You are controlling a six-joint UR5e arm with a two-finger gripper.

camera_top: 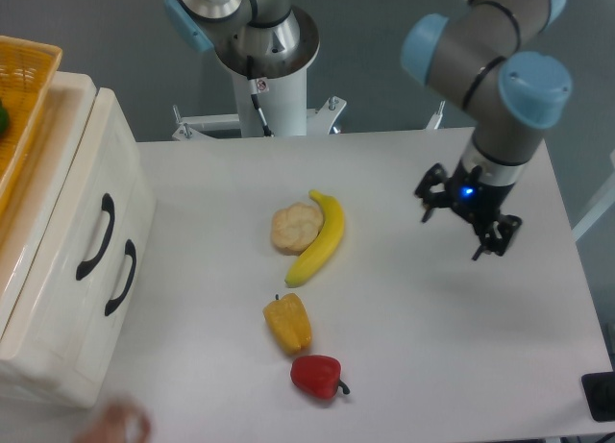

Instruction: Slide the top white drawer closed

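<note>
Tool (468, 222): fingers spread, holding nothing, above the right side of the counter (413, 366).
Top white drawer (91, 222): far left in the cabinet, front looks nearly flush.
Risk: crossing low may sweep the banana (320, 239) or cauliflower (294, 228).
Risk: contact could land on the lower drawer (120, 280) instead.

Two drawers (91, 233) – two peppers (288, 323) – one banana (319, 238).
</note>
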